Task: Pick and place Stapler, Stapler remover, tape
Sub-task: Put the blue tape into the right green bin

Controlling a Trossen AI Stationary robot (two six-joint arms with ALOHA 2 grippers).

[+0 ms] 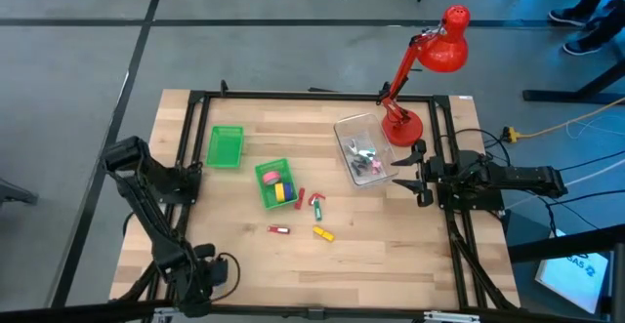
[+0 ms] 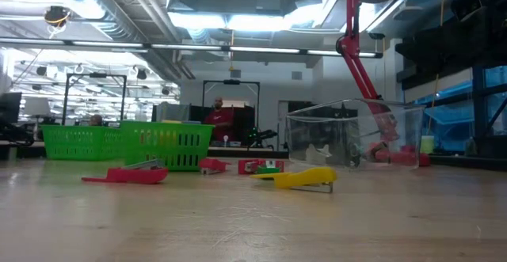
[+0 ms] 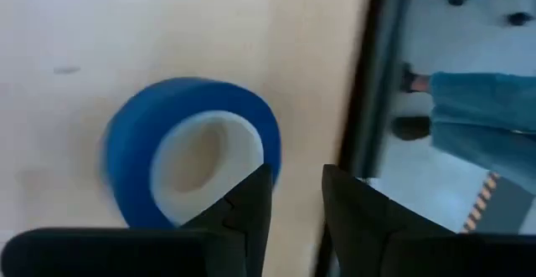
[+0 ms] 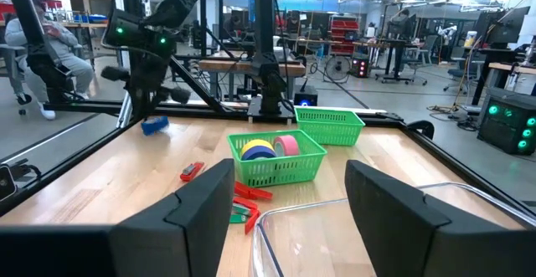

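Observation:
A blue tape roll (image 3: 188, 147) lies on the wooden table by its near left edge; it also shows in the right wrist view (image 4: 155, 125). My left gripper (image 3: 297, 197) is there, at the table's near left (image 1: 217, 272), slightly open, with nothing between its fingers. Yellow (image 4: 258, 150) and pink (image 4: 286, 145) tape rolls lie in a green bin (image 1: 275, 182). A red stapler (image 1: 279, 229), a yellow tool (image 1: 323, 233) and a red-and-green piece (image 1: 315, 204) lie on the table. My right gripper (image 4: 289, 193) is partly open and empty at the right (image 1: 418, 174). My left gripper has one finger (image 3: 247, 210) right beside the blue roll's outer wall (image 3: 270, 156). I cannot tell whether it touches the roll. The roll is not between the fingers; bare table shows in the gap.
A second, empty green bin (image 1: 226, 146) stands at the far left. A clear container (image 1: 363, 147) with small items stands just before my right gripper, next to a red desk lamp (image 1: 402, 123). A black frame (image 1: 312, 97) rims the table. People sit in the room beyond.

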